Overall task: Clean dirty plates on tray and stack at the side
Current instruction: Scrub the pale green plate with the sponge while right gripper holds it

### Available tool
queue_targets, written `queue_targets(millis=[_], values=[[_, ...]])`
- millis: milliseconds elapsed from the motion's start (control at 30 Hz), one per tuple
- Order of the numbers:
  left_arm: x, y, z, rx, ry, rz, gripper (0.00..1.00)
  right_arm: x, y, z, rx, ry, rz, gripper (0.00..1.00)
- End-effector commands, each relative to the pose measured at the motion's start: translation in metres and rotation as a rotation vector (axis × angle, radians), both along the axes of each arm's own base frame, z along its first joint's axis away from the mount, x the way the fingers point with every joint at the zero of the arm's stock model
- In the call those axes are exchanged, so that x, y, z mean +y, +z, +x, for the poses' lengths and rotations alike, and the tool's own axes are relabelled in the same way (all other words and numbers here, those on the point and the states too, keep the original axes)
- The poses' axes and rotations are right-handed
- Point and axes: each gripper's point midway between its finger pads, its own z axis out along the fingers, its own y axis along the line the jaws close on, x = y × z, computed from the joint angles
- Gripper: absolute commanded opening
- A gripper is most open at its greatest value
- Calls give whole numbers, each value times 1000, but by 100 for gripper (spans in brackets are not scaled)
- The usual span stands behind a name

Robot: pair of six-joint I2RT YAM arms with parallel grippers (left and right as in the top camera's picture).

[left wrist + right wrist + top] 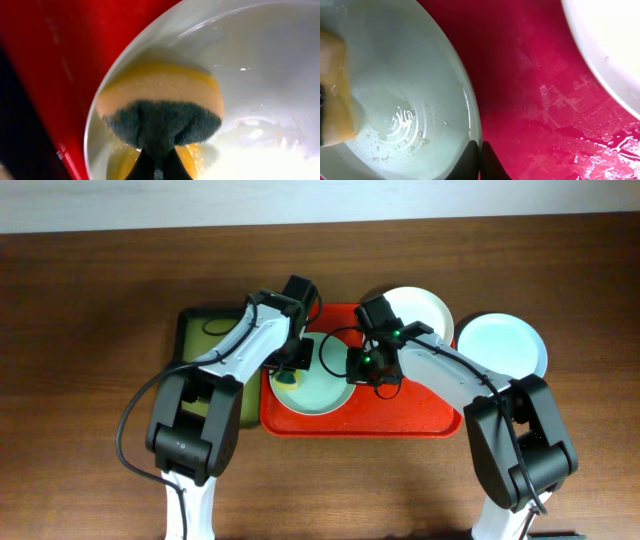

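The pale mint green plate (pixel 318 385) lies on the left part of the red tray (pixel 400 420). My left gripper (pixel 288 375) is shut on a yellow sponge with a dark green scouring side (pixel 160 100) and presses it on the plate's left inner side (pixel 260 60). The sponge's yellow side shows beside the fingers (pixel 159 167). My right gripper (pixel 352 370) is shut on the plate's right rim (pixel 470 107), one finger inside and one outside (pixel 480 155). The white plate (pixel 420 310) sits at the tray's far right corner. The light blue plate (pixel 503 345) lies on the table, right of the tray.
A dark green tray (pixel 200 340) lies left of the red tray, partly under my left arm. The red tray floor (pixel 535 95) is wet between the mint plate and the white plate (pixel 610 45). The sponge's edge (pixel 332 95) shows in the right wrist view.
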Motion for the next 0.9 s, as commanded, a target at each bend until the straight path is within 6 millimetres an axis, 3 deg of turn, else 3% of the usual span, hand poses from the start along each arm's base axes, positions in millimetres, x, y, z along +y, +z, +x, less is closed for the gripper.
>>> queue_targets(millis=[0,67,133,233,300,367,500,600,700,867], values=[[-14,-40,-20,142,4,-51,0,-2,-2,-2,1,-4,-20,4],[-44,-38,-36,224,-57,-214,0,-2,-2,-2,1,-4,-20,4],[-55,-16,-28,229,-56,-328,0,-2,-2,-2,1,-4,-20,4],[-40,41,17,92,-16,-394,0,-2,-2,-2,1,-4,-20,4],[-16,60,32,23,14,-322,0,-2,-2,-2,2,-4,-20,4],[13,56,32,1,35,-158,0,-3,-2,-3,5,-4,-22,4],[-4,35,12,49,-10,-158,0,-3,-2,-3,4,-4,-22,4],[-22,34,10,31,-44,-161,0,-2,-2,-3,4,-4,-21,4],[-16,33,12,19,-41,-128,0,15,3,-5,20,24,77,4],[-3,27,5,39,-36,-64,0,16,4,-4,15,18,82,4]])
